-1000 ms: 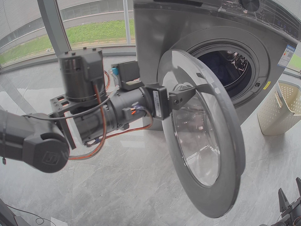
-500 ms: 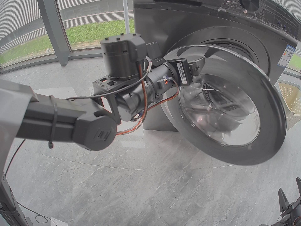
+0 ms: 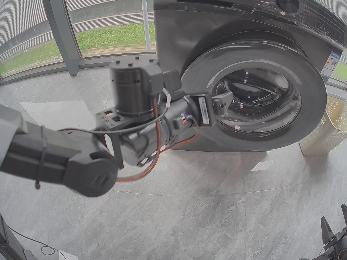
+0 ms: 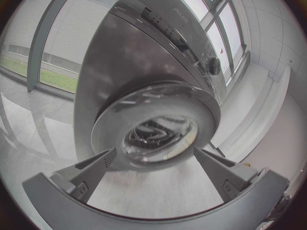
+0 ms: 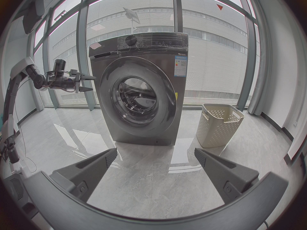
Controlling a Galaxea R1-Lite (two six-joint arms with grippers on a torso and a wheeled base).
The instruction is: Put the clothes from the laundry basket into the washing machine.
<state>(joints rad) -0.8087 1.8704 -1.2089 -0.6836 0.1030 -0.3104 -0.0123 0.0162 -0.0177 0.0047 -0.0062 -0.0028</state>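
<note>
Left gripper stands clear of the door with nothing in it, and to my eye that puts us at the tail end of the job. The door lies round against the front of the washing machine, covering the opening. Whether the latch has caught, I cannot tell. If it hasn't, one firm push is what remains.

Now the gripper itself. In the left wrist view the left gripper has its fingers spread wide, the round door framed between them but farther off, no contact. From the right wrist view you can see it held up beside the machine's upper corner, just apart from the door's rim.

Moving outward: through the door glass there are reflections and drum metal, and I can't make out clothes in there for certain. The laundry basket sits on the floor beside the machine, on the robot's right. In the right wrist view the laundry basket shows no fabric above its rim, and what I can see of the inside looks bare, so loading appears done.

Right gripper hangs low and well back from the machine, jaws wide, carrying nothing.
</note>
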